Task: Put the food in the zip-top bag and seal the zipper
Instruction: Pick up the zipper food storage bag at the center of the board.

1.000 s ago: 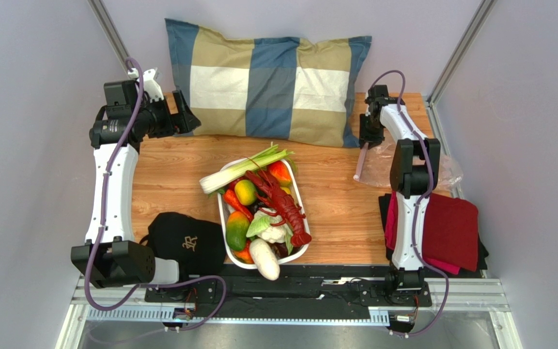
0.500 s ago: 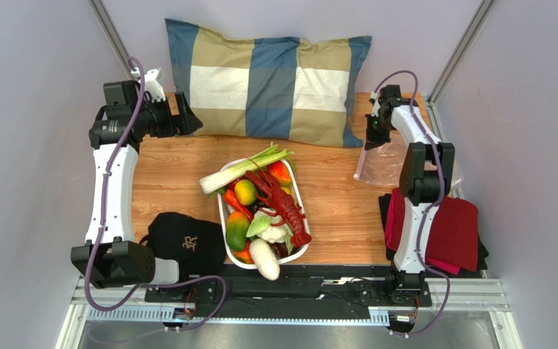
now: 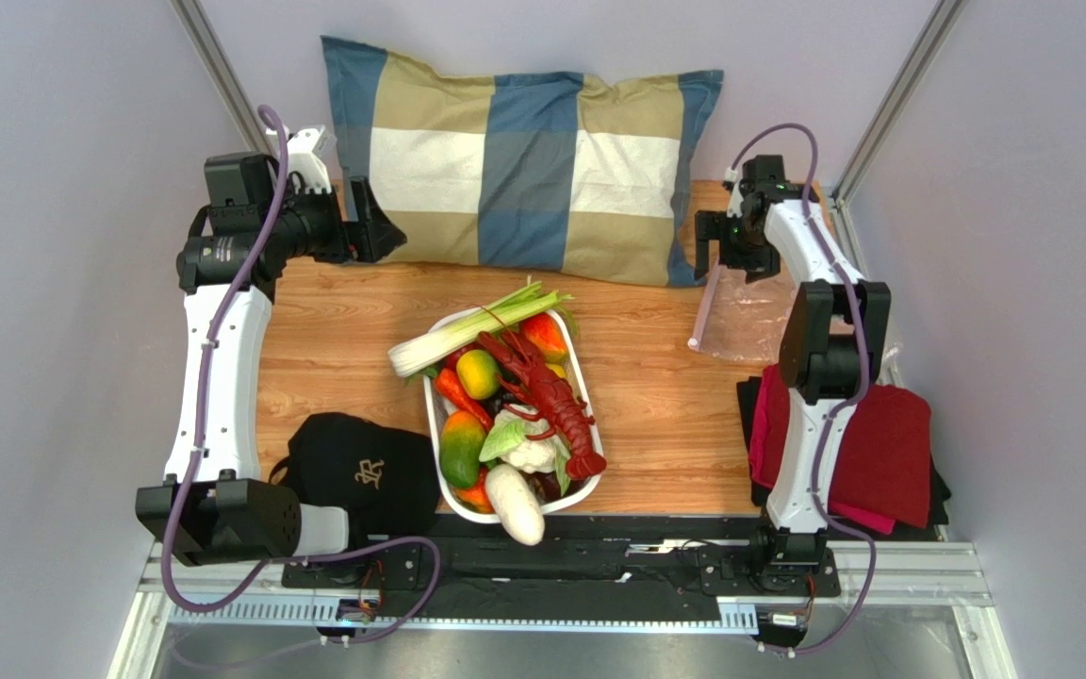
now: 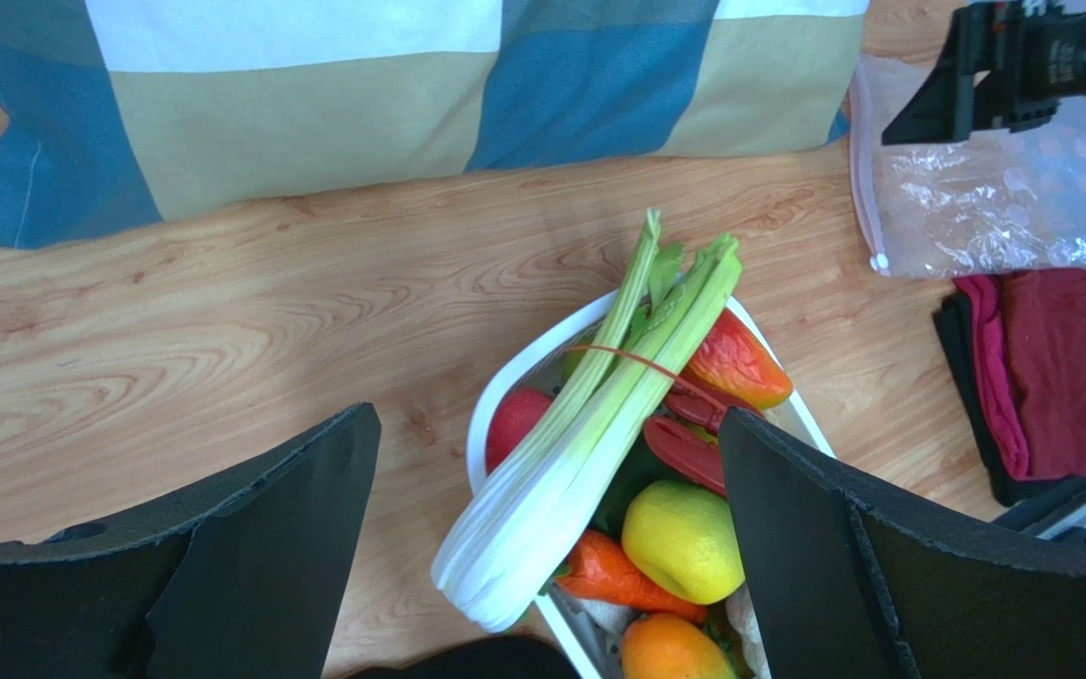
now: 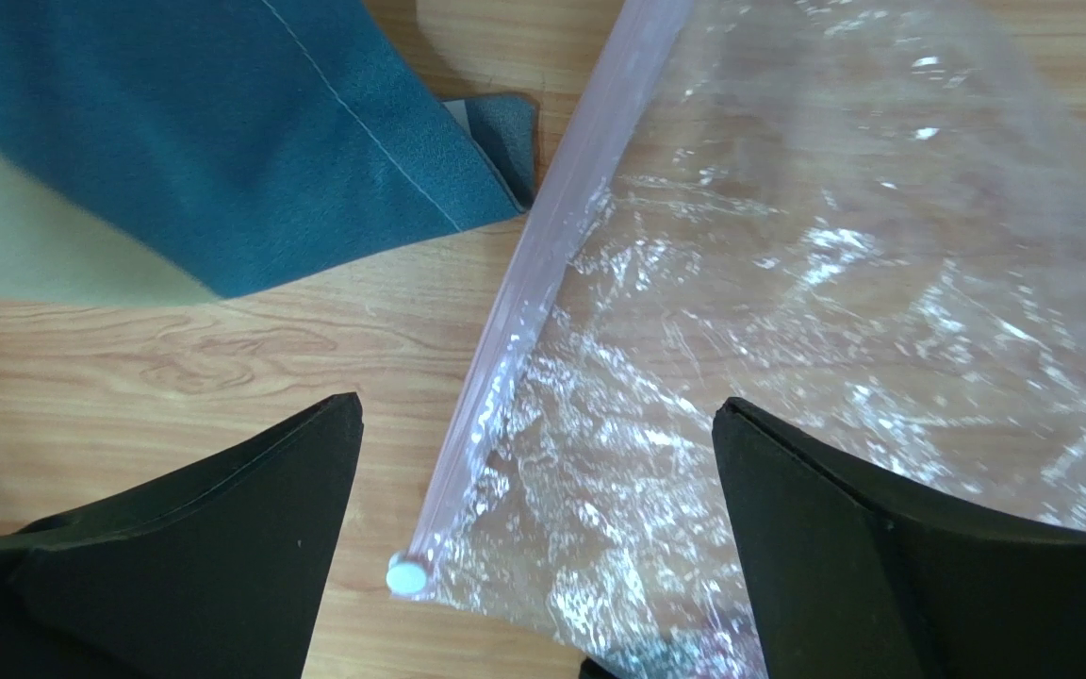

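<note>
From above, my right gripper [image 3: 713, 252] hangs just over the far end of the bag [image 3: 758, 323], which lies flat at the right of the wooden surface [image 3: 336, 340], beside a red cloth [image 3: 882, 453]; the zipper [image 3: 705, 314] runs near-to-far along the bag's left edge; the food [image 3: 478, 375] sits in a white basket [image 3: 430, 410] at the middle, well apart; my left gripper [image 3: 369, 234] is at the far left, near a pillow [image 3: 521, 156], so the right arm is nearer to the bag. In the left wrist view my gripper is wide open and empty; the leek [image 4: 577, 439] lies below it, tops toward the pillow. In the right wrist view my gripper is also wide open, empty; the zipper crosses slantwise below it; the pillow's corner lies close.
</note>
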You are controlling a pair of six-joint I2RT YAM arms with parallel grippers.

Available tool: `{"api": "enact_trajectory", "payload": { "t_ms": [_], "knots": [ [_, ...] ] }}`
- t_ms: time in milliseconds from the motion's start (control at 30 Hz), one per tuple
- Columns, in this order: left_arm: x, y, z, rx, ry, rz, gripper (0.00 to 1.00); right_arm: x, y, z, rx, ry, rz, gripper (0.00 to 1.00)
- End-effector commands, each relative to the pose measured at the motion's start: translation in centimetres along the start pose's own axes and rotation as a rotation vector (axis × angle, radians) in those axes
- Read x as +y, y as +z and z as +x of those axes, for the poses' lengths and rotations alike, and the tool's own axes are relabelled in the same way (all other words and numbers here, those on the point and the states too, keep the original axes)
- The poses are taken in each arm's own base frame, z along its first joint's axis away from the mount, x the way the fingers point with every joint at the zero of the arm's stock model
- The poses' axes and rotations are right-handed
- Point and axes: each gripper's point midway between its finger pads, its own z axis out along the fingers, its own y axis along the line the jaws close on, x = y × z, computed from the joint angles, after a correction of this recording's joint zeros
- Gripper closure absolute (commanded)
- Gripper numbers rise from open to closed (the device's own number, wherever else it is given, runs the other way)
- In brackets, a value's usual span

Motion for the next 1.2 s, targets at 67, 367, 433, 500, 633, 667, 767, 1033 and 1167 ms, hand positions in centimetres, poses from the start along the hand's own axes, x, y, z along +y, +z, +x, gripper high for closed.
{"api": "enact_trajectory", "payload": {
  "t_ms": [67,367,433,500,633,667,767,1033,1167],
  "knots": [
    [-0.8,-1.4,-1.4,-0.069,0.071,-0.005,0.01,0.3,3.4,0.7,0.044,-0.045,0.114,0.00],
    [-0.6,-1.2,-1.4,-0.064,0.079,-0.008,0.01,0.7,6.4,3.8,0.140,-0.040,0.086,0.24],
    [-0.6,-1.2,-1.3,-0.062,0.083,-0.006,0.01,1.5,6.6,4.8,0.158,-0.034,0.037,0.48],
    [-0.6,-1.2,-1.2,-0.061,0.083,-0.005,0.01,1.7,6.3,5.1,0.158,-0.036,0.021,0.75],
    [-1.0,-1.2,-1.1,-0.058,0.096,0.020,0.01,2.6,4.7,5.0,0.140,-0.036,-0.035,1.00],
    [-1.1,-1.2,-1.1,-0.059,0.100,0.028,0.01,2.9,4.2,5.1,0.136,-0.034,-0.054,1.00],
    [-1.9,-1.2,-1.4,-0.066,0.126,0.061,0.02,4.4,0.9,3.9,0.070,-0.036,-0.135,1.00],
    [-7.6,0.1,-2.4,-0.082,0.249,0.206,0.05,8.5,-11.0,0.9,-0.171,-0.029,-0.371,1.00],
    [-12.4,1.9,-2.9,-0.069,0.276,0.345,0.08,10.4,-15.9,0.6,-0.247,-0.001,-0.474,1.00]
  ]
}}
